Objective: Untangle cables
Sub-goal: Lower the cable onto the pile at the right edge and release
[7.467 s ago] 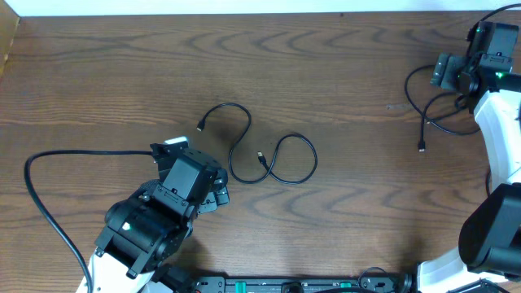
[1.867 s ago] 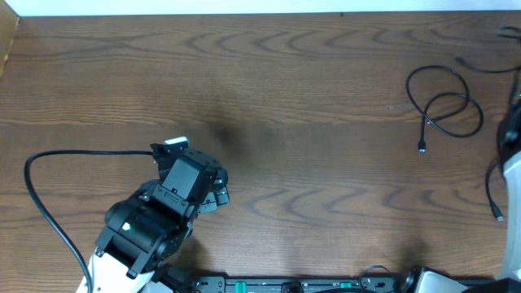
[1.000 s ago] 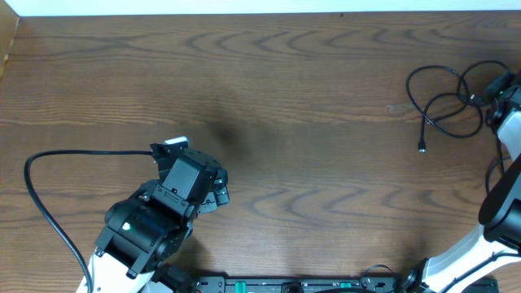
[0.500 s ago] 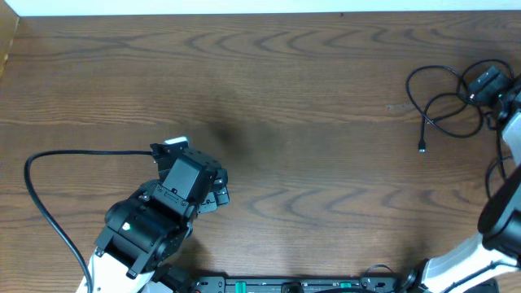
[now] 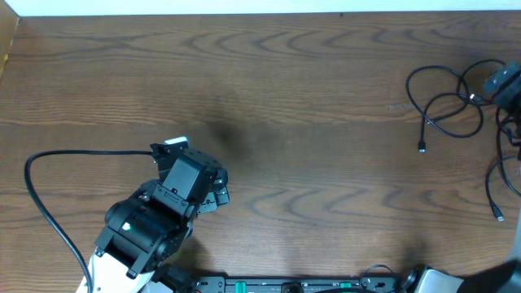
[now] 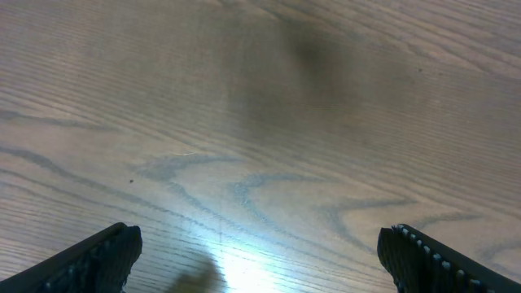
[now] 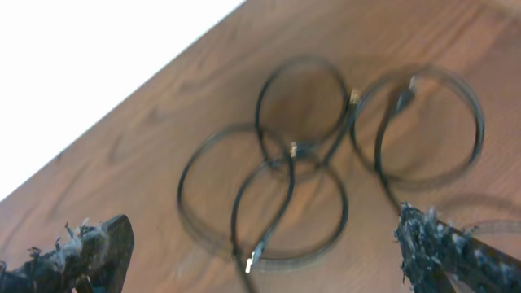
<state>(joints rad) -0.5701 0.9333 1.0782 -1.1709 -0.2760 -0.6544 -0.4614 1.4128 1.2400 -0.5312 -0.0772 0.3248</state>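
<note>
Cables (image 5: 445, 96): overlapping loops, far right side of table (image 5: 285, 73). Right gripper (image 7: 260, 232): fingers spread, empty, hovering over bundle; loops lie just ahead. Left gripper (image 6: 260, 240): fingers apart, empty, over bare wood, well apart from cables. Right arm nearer; judged better placed for pick.

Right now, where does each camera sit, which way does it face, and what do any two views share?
Overhead: above the table, looking straight down; left arm lower left, right gripper at the right edge.
Left wrist: on the left arm, facing bare wood; left gripper open, fingers in both lower corners.
Right wrist: angled down at the cables; its fingers frame them.
Shared: overhead and right wrist both show the cables.
</note>
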